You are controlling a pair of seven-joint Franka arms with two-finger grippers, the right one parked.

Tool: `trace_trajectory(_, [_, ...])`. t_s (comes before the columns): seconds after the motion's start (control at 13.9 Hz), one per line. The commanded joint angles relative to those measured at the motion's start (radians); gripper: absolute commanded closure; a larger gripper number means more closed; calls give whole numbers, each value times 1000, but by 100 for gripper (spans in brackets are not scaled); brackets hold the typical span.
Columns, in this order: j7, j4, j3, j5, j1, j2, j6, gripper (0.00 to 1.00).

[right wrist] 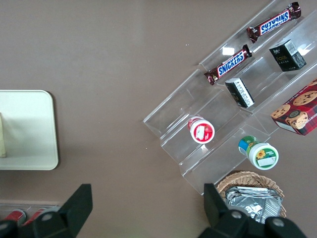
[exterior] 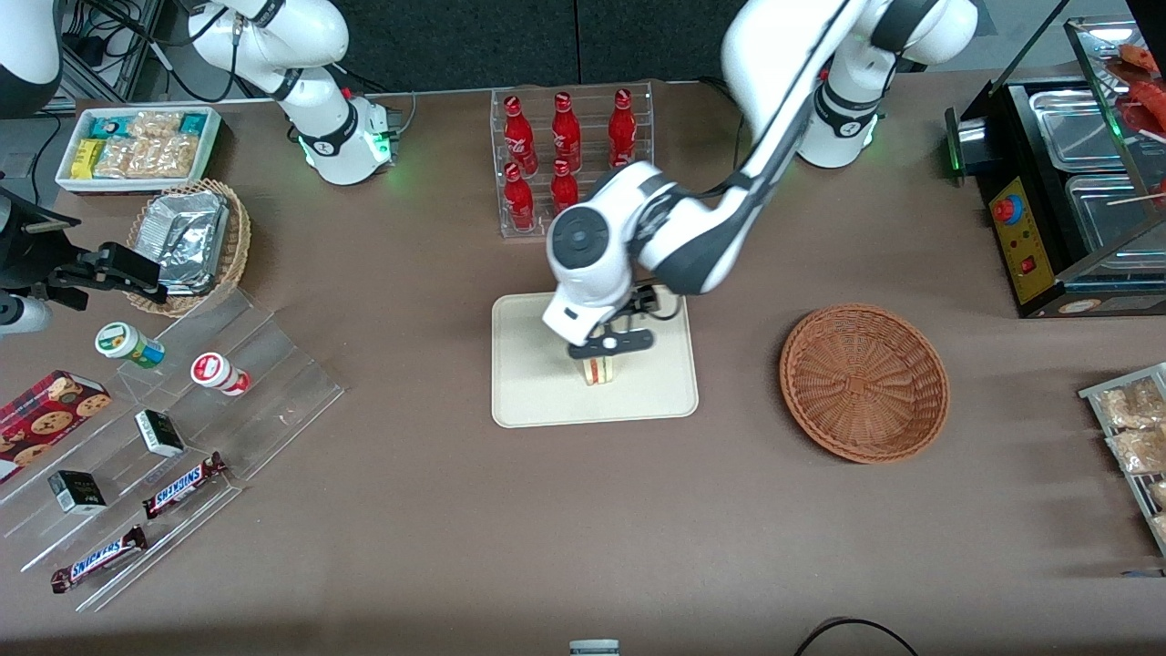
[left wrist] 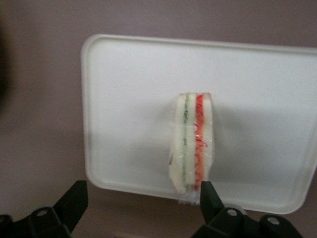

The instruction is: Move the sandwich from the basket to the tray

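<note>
The sandwich [exterior: 598,369] stands on its edge on the cream tray [exterior: 537,387], around the middle of the tray. It is wrapped in clear film, and its red and green filling layers show in the left wrist view [left wrist: 192,146]. My left gripper [exterior: 608,344] hangs just above the sandwich. It is open [left wrist: 142,194], with the fingers [left wrist: 208,193] wide apart and one fingertip beside the sandwich's wrapper end. The reddish-brown basket [exterior: 864,383] sits empty on the table, toward the working arm's end. The tray also shows in the left wrist view [left wrist: 129,89].
A clear rack of red bottles [exterior: 569,155] stands just farther from the front camera than the tray. A clear stepped shelf with snacks [exterior: 173,428], a tan basket of foil packets [exterior: 191,241] and a white snack bin [exterior: 137,146] lie toward the parked arm's end. A black food case [exterior: 1066,182] stands at the working arm's end.
</note>
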Motion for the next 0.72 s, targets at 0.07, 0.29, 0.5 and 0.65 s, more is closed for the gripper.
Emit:
trace_trajectory(0.07, [25,-39,-1,-12,121,-181,-154,0])
trace_trajectory(0.29, [167,-42,1,-4,241,-264,-255,0])
trace_trajectory(0.5, [337,-86,1,30,327,-342,-301,0])
trace_trajectory(0.65, [466,-117,1,30,395,-404,-330,0])
